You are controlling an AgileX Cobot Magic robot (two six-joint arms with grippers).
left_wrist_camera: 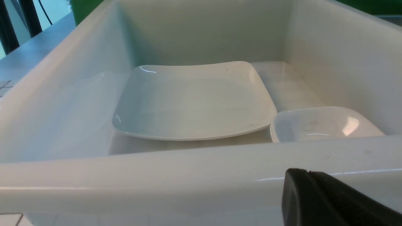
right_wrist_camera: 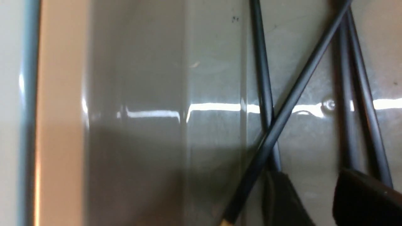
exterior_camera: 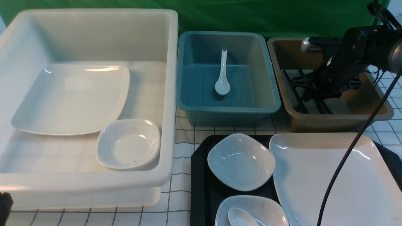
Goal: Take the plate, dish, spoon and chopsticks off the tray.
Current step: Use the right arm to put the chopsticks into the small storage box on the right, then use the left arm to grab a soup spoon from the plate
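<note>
Kind of place: a robotics lab or test station, by its look; the room beyond is mostly hidden
Machinery: jointed black robot arm (exterior_camera: 355, 59) at the table's far right corner, loose black cable (exterior_camera: 340, 161) hanging from above
Backdrop: green cloth (exterior_camera: 220, 15) screening the far edge
Table covering: white grid-patterned cloth (exterior_camera: 183, 157)
Sorting setup: white bin (exterior_camera: 106, 31), teal bin (exterior_camera: 226, 110) and brown bin (exterior_camera: 339, 117) along the far side, black tray (exterior_camera: 199, 188) nearer the front edge
Tableware: white plate (exterior_camera: 336, 179), soup spoon (exterior_camera: 222, 83), laid out among bins
</note>
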